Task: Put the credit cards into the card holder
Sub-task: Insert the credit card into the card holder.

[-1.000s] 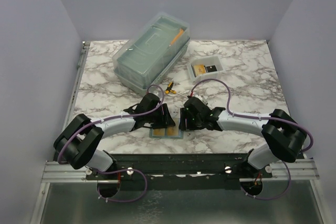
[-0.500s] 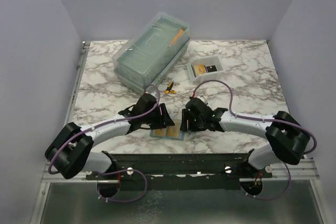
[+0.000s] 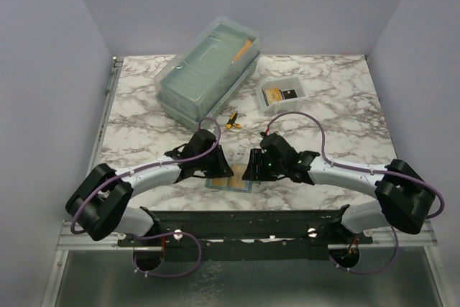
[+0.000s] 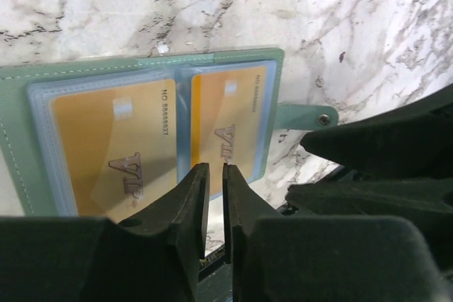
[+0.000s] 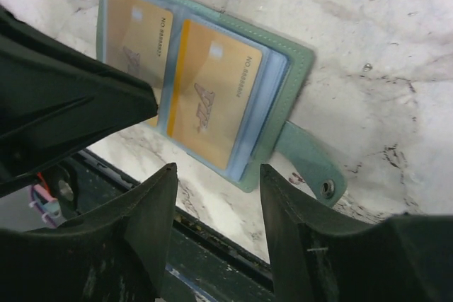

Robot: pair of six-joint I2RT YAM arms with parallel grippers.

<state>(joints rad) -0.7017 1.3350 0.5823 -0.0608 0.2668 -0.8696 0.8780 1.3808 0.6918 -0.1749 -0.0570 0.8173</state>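
Left wrist view, card holder lying open at the marble surface's near edge — two gold credit cards in its clear pockets, left hand almost closed above it, empty, right hand open, empty, just beside.

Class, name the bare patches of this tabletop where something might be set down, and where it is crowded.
Bare table: right of the white tray; left of the translucent box. Crowded: near centre, where the left pincer and right pincer hover over the open card holder; a yellow-handled tool lies between box and tray.
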